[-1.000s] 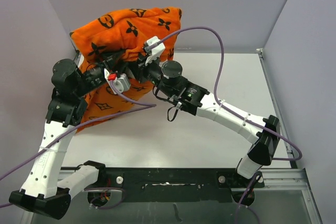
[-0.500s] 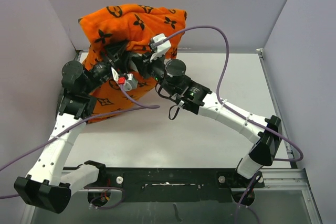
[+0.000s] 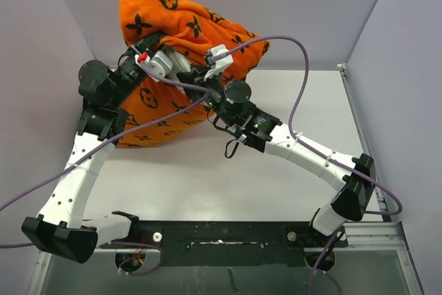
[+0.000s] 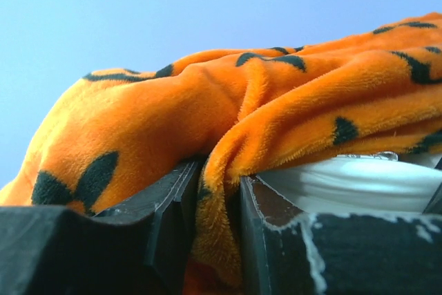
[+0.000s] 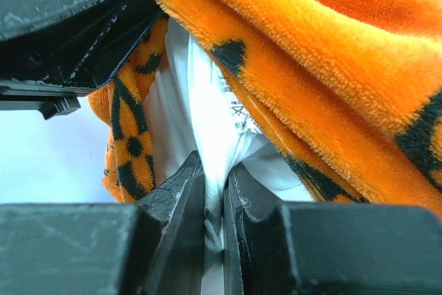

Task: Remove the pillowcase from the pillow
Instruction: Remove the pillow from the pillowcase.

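The left jaws are clamping a thick fold of the plush bright-orange pillowcase with black flower and circle motifs [image 4: 173,115]. The fold is bulging over the 2 black fingers and hanging down in the narrow slot between them. The right jaws are pinching together on a gathered ridge of the plain white fabric pillow [image 5: 207,122], which is showing at an opening in the orange cover. A small white printed label [image 5: 236,112] is lying against that ridge just above the fingertips. Orange plush is draping over the right side of the white fabric, and another patterned flap is hanging to its left under a black part of the other arm.

In the overhead view, the 2 wrists are meeting close together against the near face of the bundle. The left arm [image 3: 90,143] is reaching up from the left, and the right arm [image 3: 304,153] is stretching diagonally across the pale tabletop [image 3: 276,184]. The pillowcase is covering almost all of the pillow. The bundle is held up tilted by the 2 grippers, well above the far-left part of the tabletop. A purple cable [image 3: 293,46] is arching over from the right arm.
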Controlling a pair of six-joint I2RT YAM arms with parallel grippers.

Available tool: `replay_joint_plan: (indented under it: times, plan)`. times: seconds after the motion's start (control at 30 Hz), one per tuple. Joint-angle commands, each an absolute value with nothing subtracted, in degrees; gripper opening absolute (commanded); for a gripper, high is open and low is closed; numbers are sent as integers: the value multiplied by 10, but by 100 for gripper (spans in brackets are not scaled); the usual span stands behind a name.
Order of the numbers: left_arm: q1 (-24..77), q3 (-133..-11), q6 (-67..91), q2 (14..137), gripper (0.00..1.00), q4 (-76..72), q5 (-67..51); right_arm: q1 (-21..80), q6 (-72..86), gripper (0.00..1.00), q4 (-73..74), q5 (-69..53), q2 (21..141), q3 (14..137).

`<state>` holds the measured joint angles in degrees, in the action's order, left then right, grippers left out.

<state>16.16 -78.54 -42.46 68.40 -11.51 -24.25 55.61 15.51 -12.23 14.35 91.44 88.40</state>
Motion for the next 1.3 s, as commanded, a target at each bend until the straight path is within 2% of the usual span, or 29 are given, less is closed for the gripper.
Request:
replay_joint_plan:
  times: [0.0,0.3,0.5,0.73,0.87,0.97,1.07,1.2,1.27]
  plan:
    - [137,-909,-328,673,23,-296,-47,564,173,0,-53,123,889,840]
    - [137,-939,-282,687,24,-290,-55,570,187,0,-53,123,898,779]
    - [136,-956,-328,717,25,-349,-62,591,212,0,-78,140,885,692]
    - [111,-1038,-295,764,28,-360,-13,615,234,0,-115,190,843,591]
    - [109,-1072,-226,762,28,-299,-2,621,242,0,-123,206,818,551]
    - [109,-1085,-154,747,28,-213,-49,622,244,0,-124,214,805,536]
    - [109,-1105,-61,738,22,-95,-126,623,245,0,-122,220,793,526]
    - [109,-1139,64,750,9,96,-261,622,245,0,-130,229,771,508]
    - [110,-1131,103,752,6,133,-323,623,242,0,-135,232,757,498]
